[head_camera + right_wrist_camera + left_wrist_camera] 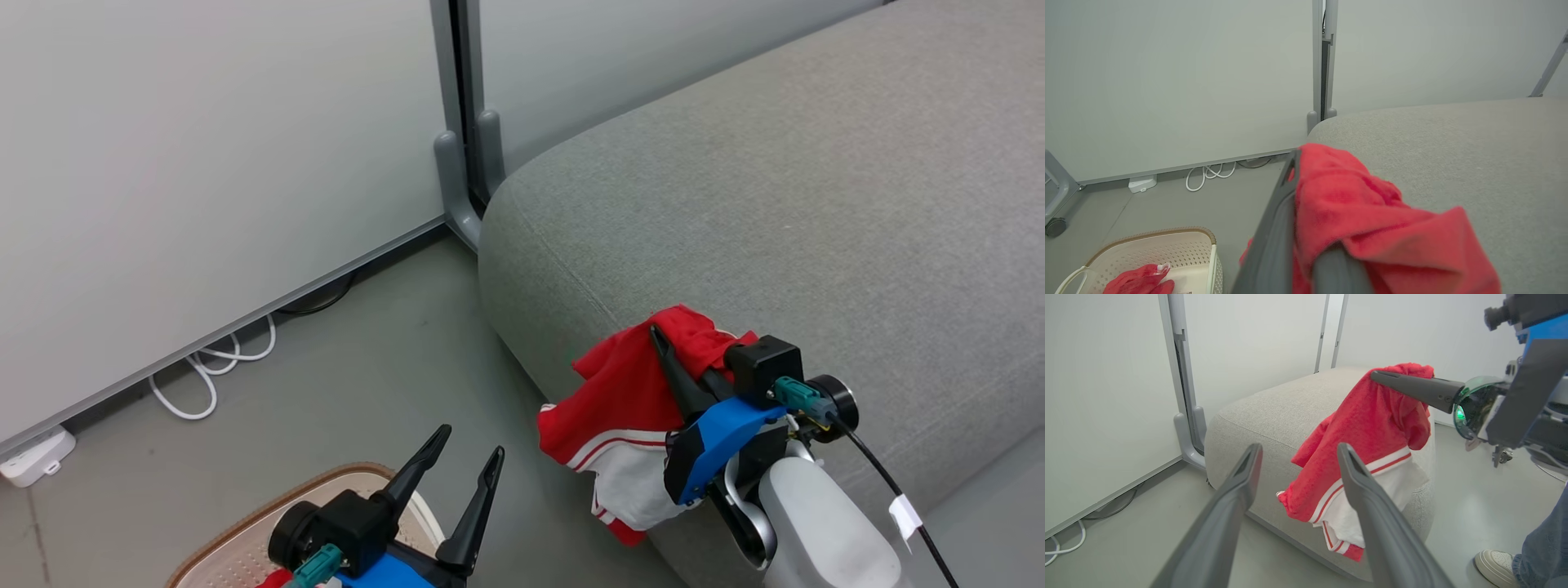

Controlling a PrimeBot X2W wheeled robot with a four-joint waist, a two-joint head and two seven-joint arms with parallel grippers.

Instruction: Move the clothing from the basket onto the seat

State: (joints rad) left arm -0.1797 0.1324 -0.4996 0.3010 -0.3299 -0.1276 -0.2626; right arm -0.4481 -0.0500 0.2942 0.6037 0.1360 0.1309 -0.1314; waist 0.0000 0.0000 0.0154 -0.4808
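Note:
My right gripper (655,333) is shut on a red garment (624,392) with white and red trim. I hold it at the front edge of the grey seat (775,204). The cloth hangs down in front of the seat's side (1274,408) and drapes over my right fingers (1278,212). In the left wrist view the garment (1367,428) hangs from one dark finger (1412,387). My left gripper (471,445) is open with nothing in it, above the basket's brown rim (245,535). The cream basket (1180,249) holds more red clothing (1139,279).
A grey partition wall with a metal post (457,163) stands behind the seat's corner. White cables (216,371) and a white box (33,457) lie along its base. A person's shoe (1494,565) and jeans leg (1545,543) are beside the seat.

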